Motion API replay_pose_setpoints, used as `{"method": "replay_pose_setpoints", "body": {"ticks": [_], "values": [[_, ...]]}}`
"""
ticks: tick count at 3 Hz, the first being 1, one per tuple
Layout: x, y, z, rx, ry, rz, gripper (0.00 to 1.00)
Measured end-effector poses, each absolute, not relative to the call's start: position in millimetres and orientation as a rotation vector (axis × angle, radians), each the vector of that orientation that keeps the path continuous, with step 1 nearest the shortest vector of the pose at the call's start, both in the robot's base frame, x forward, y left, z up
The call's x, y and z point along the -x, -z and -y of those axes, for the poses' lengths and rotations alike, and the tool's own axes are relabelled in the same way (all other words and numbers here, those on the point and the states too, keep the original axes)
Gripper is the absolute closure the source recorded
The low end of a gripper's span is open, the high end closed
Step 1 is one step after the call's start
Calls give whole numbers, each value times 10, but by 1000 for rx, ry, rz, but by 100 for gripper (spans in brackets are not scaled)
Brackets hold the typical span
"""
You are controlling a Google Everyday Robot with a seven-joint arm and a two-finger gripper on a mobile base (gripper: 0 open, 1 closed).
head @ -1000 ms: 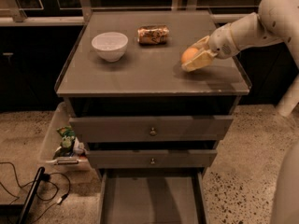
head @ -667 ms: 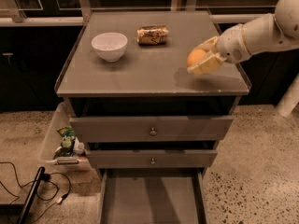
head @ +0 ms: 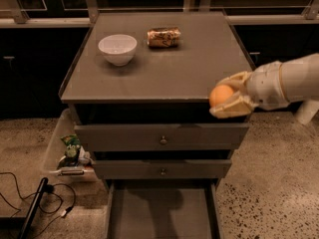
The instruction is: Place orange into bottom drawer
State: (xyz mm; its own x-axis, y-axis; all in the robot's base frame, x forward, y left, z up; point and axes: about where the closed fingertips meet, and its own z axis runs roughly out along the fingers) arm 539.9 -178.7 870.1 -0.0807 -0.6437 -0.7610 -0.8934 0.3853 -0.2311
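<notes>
Camera view: pincer (head: pixel 219 104) clasps round orange (head: pixel 221 94) at cabinet (head: pixel 164 71) front-right corner.

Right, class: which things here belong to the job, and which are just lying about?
Job: orange, held by the gripper off the cabinet's front edge; open bottom drawer.
Lying about: bowl, can, bin.

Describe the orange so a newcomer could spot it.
Find the grey cabinet; at its front right corner hangs the robot's end effector. The orange is gripped in it, the only round orange thing, unlike the white bowl and the can on top.
</notes>
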Motion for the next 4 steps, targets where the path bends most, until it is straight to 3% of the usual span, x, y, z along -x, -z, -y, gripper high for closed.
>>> {"method": "replay_pose_setpoints", "body": {"ticks": [1,3,4], "values": [[-4858,-8244,1864,1283,-422,-1914,100],[-4711,-8016,1842,1294,-456,-1951,100],[-4586,-7433,1790,1312,-498,-2042,100]]}}
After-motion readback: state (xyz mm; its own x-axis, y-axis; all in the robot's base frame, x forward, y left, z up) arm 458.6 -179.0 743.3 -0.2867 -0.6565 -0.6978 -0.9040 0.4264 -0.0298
